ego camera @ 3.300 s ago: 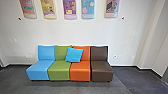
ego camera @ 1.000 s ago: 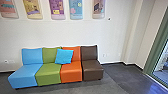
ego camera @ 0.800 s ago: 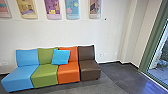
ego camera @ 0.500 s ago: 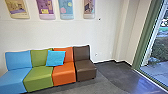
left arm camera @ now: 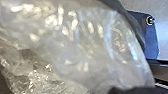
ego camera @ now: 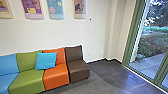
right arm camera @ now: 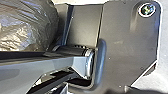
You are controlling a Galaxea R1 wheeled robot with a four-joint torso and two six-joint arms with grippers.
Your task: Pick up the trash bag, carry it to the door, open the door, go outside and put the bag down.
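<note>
Any print on the wall posters [ego camera: 56, 8] is too blurred to read. The trash bag [left arm camera: 82, 50], crinkled and see-through, is close to the left wrist camera; whether either hand is spread or pinching, I cannot tell. A blue cushion [ego camera: 46, 60] leans where the green seat [ego camera: 27, 78] and orange seat [ego camera: 56, 77] adjoin

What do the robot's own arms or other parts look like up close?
A grey jointed bar with a black, round joint and silvery ring, whether an arm I can't tell; beside it, a wide dark plate, its round fitting light-rimmed.
</note>
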